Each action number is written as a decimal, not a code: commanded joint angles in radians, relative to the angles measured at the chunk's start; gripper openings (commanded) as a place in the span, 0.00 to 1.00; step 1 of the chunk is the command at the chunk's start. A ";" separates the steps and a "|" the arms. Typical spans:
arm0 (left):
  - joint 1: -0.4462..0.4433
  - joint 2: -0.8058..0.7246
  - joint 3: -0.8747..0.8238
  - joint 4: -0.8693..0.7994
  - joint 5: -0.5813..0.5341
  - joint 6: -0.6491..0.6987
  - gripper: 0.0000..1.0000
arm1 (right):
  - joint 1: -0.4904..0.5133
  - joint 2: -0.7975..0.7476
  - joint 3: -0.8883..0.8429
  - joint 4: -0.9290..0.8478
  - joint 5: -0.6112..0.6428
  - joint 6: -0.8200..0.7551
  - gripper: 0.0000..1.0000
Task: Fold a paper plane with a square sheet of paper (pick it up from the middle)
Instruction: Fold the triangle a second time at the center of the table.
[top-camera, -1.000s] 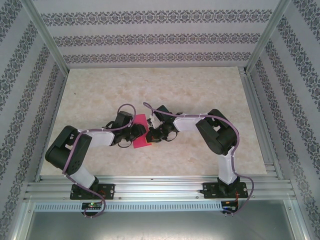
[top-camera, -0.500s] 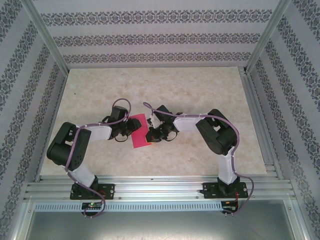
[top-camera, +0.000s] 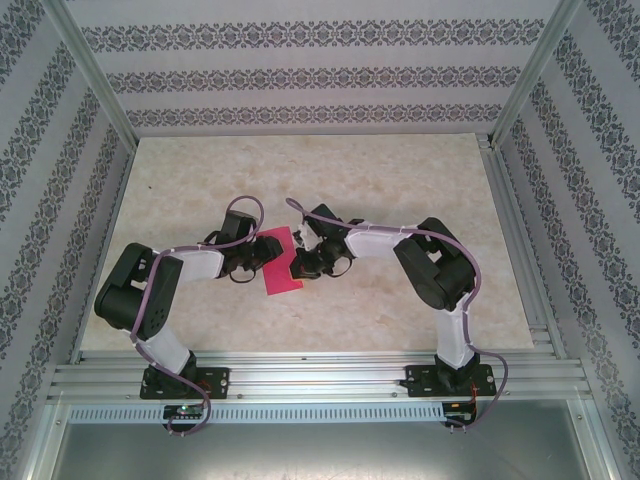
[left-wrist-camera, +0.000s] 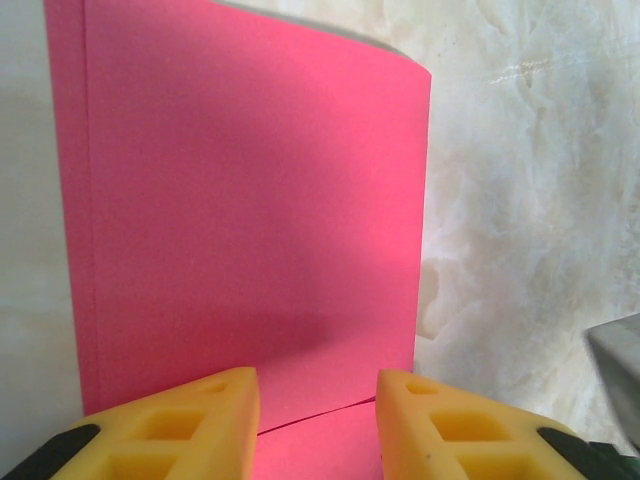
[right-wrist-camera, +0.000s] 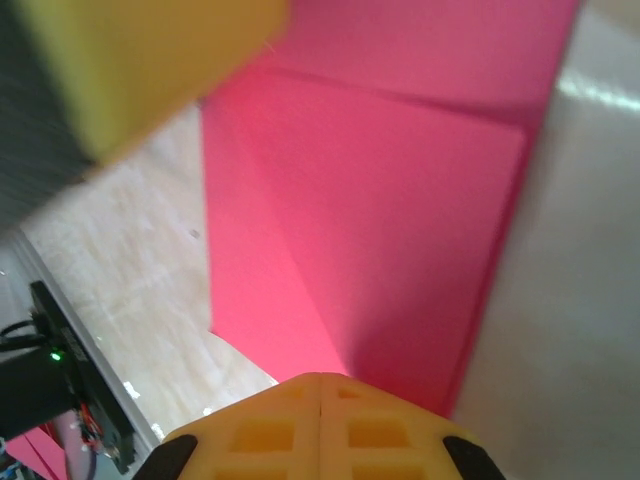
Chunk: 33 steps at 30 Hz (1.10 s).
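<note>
The square sheet of paper (top-camera: 279, 263) lies at the table's centre between both grippers, folded over into a narrow magenta rectangle. In the left wrist view the paper (left-wrist-camera: 250, 200) has a top layer whose edge crosses between my yellow fingers. My left gripper (top-camera: 264, 256) (left-wrist-camera: 318, 395) is open at the sheet's left side, with nothing clamped. My right gripper (top-camera: 297, 268) (right-wrist-camera: 320, 385) is shut, its tips together at the right edge of the paper (right-wrist-camera: 380, 220), where a crease starts. A left finger (right-wrist-camera: 150, 70) blurs the corner of the right wrist view.
The marble-patterned table (top-camera: 400, 180) stretches wide behind and to both sides of the arms. Aluminium rails (top-camera: 320, 372) run along the near edge, and patterned walls close the other three sides.
My left arm has drawn back to the left, uncovering more of the paper. My right gripper is still at the sheet's edge. The paper stays in place.
</note>
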 joint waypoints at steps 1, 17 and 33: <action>0.019 0.027 -0.025 0.010 -0.018 0.021 0.38 | 0.015 -0.016 0.056 0.002 0.029 0.040 0.04; 0.019 0.035 -0.020 0.007 -0.017 0.024 0.38 | 0.056 0.080 0.049 -0.080 0.116 -0.011 0.04; 0.018 0.047 -0.042 0.010 -0.020 0.036 0.38 | 0.018 -0.045 -0.138 0.026 0.036 0.033 0.06</action>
